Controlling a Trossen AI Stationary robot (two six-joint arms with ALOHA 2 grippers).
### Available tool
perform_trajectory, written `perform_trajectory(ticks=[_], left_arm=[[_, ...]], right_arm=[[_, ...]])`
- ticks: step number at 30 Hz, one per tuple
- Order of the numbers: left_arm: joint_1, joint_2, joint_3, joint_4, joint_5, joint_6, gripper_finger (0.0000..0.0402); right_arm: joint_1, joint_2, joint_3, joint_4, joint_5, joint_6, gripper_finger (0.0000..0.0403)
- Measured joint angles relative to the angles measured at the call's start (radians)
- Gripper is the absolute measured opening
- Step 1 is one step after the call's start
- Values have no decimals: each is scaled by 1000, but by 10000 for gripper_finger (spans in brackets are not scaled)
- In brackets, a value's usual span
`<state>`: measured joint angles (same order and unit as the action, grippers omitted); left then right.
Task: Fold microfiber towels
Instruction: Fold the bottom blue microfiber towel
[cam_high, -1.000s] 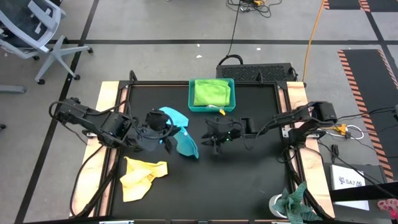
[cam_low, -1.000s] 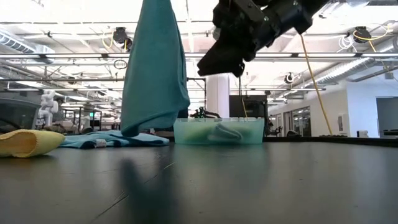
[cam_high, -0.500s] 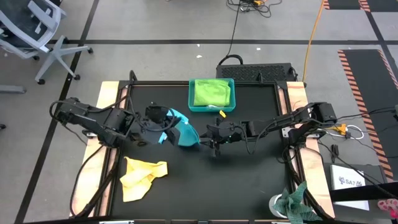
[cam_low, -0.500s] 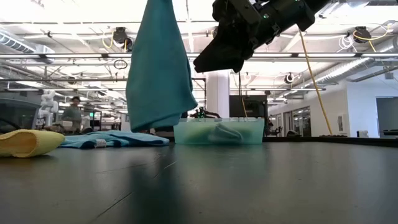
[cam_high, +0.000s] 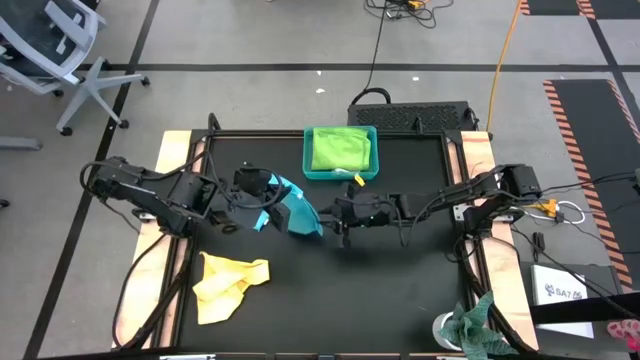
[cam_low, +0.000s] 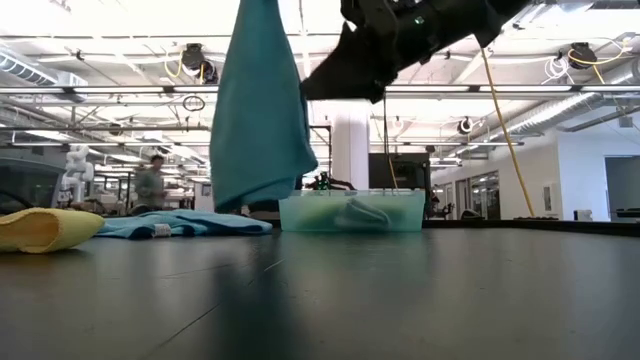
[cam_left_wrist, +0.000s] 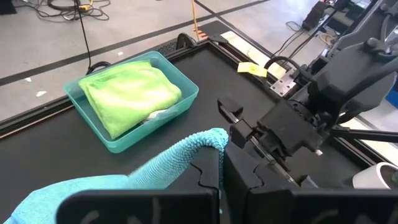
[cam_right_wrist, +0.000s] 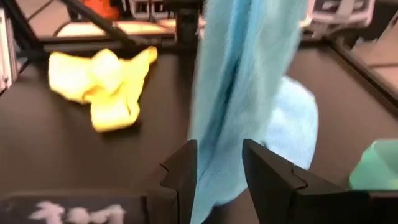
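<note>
A turquoise towel (cam_high: 295, 212) hangs from my left gripper (cam_high: 268, 205), which is shut on it above the table's middle. In the low view the towel (cam_low: 258, 110) drops as a long drape, and more turquoise cloth (cam_low: 180, 225) lies on the table behind it. My right gripper (cam_high: 330, 213) is open at the towel's right side. In its wrist view its fingers (cam_right_wrist: 186, 171) stand on either side of the hanging cloth (cam_right_wrist: 239, 93); I cannot tell whether they touch it. A yellow towel (cam_high: 230, 283) lies crumpled at the near left. A lime green towel (cam_high: 340, 147) sits in the teal tray (cam_high: 308, 162). My left gripper pinches the turquoise towel between its two shut fingers, at a bunched fold whose tip (cam_left_wrist: 210, 139) pokes out past the fingertips. The fingers slant down toward the table's right. The rest of the cloth hangs slack below them; how many layers are caught does not show.
The teal tray stands at the far middle of the black mat. A mottled green-and-white rag (cam_high: 478, 325) lies at the near right corner. An office chair (cam_high: 50, 45) stands beyond the table's far left. A person (cam_low: 152, 182) shows far off in the room.
My left gripper has shifted a little toward the far side with the turquoise towel, which has bunched up shorter under it. My right gripper has tipped upward and turned toward the towel, its fingertips closing in on the hanging cloth.
</note>
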<state>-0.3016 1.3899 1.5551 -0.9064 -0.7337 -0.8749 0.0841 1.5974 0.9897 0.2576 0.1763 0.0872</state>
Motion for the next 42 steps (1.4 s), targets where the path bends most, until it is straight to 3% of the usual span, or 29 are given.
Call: perform_trajectory(ticks=[16, 27, 42], left_arm=[[0, 0, 0, 92, 41, 60, 5], [-15, 0, 0, 99, 78, 55, 3], [-14, 0, 0, 93, 108, 42, 3]], right_arm=[[-42, 0, 0, 15, 37, -88, 118], [-86, 0, 0, -141, 33, -184, 118], [-89, -82, 0, -186, 33, -300, 118]])
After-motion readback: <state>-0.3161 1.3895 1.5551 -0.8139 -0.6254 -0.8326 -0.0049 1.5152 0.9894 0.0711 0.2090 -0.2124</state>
